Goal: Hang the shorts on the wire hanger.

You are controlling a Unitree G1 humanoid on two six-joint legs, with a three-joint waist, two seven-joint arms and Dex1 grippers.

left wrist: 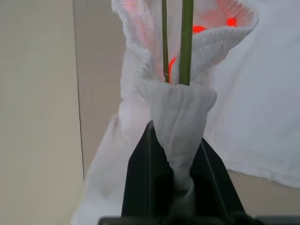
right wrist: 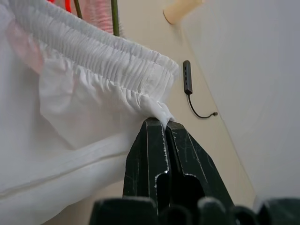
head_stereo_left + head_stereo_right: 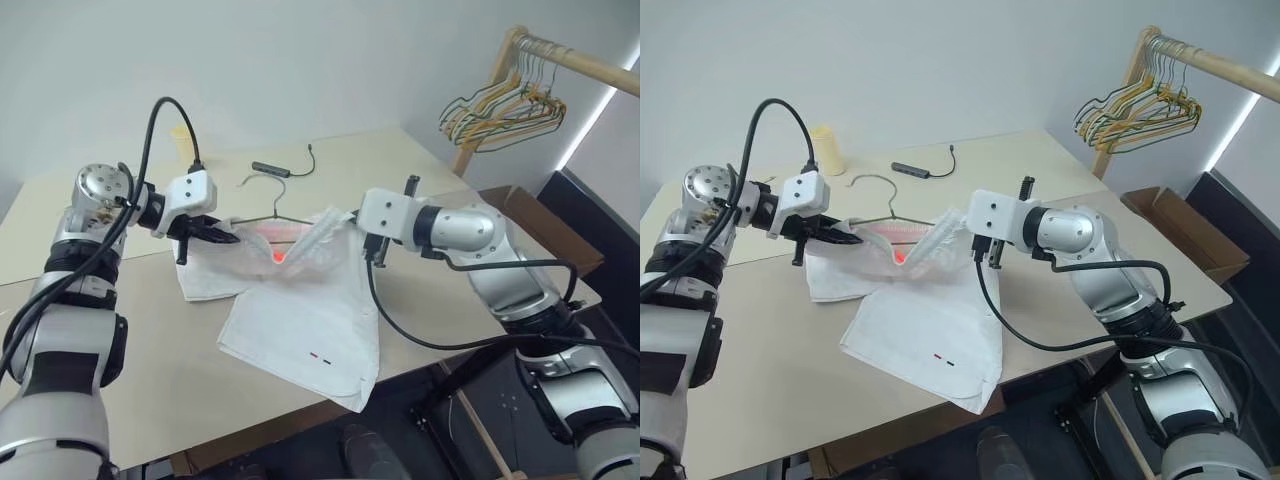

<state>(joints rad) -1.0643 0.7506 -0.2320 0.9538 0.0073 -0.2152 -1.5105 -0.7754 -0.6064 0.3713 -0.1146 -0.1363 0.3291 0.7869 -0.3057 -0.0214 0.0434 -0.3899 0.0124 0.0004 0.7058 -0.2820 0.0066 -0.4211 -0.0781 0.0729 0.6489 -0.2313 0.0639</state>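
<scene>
The white shorts [image 3: 300, 320] hang between both grippers over the table, their legs still resting on the tabletop, two tiny dark marks near the hem. My left gripper [image 3: 228, 237] is shut on one side of the gathered waistband [image 1: 180, 108]. My right gripper [image 3: 352, 217] is shut on the other side of the waistband [image 2: 159, 111]. The waist opening is stretched between them, with a red glow inside. The thin dark wire hanger [image 3: 268, 207] lies on the table just behind the shorts, its hook pointing away; its wires [image 1: 185, 42] run into the waist opening in the left wrist view.
A bunch of green, yellow and orange hangers [image 3: 505, 112] hangs on a wooden rail at the far right. A dark bar with a cable [image 3: 272, 169] and a cream cylinder [image 3: 826, 150] sit at the table's back. A cardboard box [image 3: 545, 225] stands right of the table.
</scene>
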